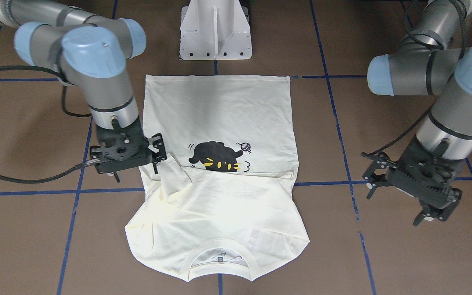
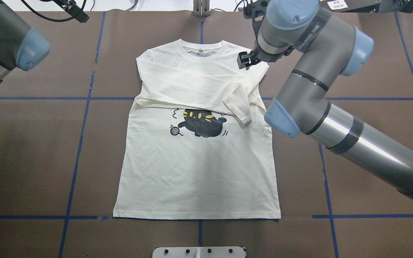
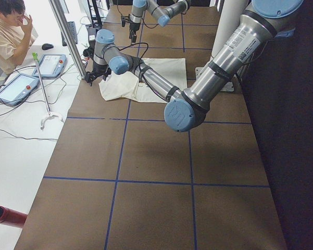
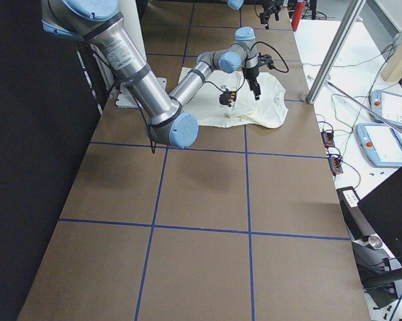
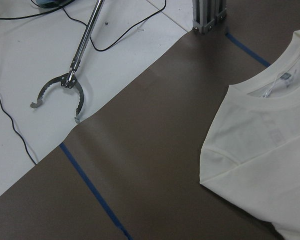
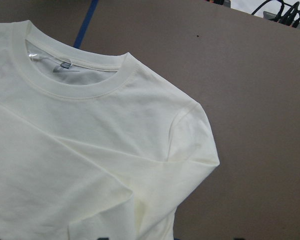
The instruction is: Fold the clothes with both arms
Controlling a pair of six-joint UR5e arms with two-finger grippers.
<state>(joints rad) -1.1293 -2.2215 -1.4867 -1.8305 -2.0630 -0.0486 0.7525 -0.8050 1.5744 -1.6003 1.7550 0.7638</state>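
Note:
The cream-white T-shirt [image 2: 195,168] lies flat and face up on the brown table, with its neck [image 2: 202,48] at the far side and the black cat print [image 2: 201,123] showing. Both long sleeves are folded across the chest, and one cuff [image 2: 240,109] points toward the hem. My right gripper [image 1: 159,150] hovers open beside that folded sleeve, over the shirt's right shoulder [image 6: 189,130], with nothing held. My left gripper [image 1: 370,177] is open too and stands well off the shirt's other side, over bare table. In the overhead view the right gripper [image 2: 245,60] sits at the shoulder seam.
The white pedestal [image 1: 215,32] stands just behind the hem. Blue tape lines [image 2: 81,118] grid the table. Beyond the far-left table edge lies a metal reach-grabber [image 5: 57,92] on the white floor. A person [image 3: 8,31] sits near teach pendants [image 3: 18,86].

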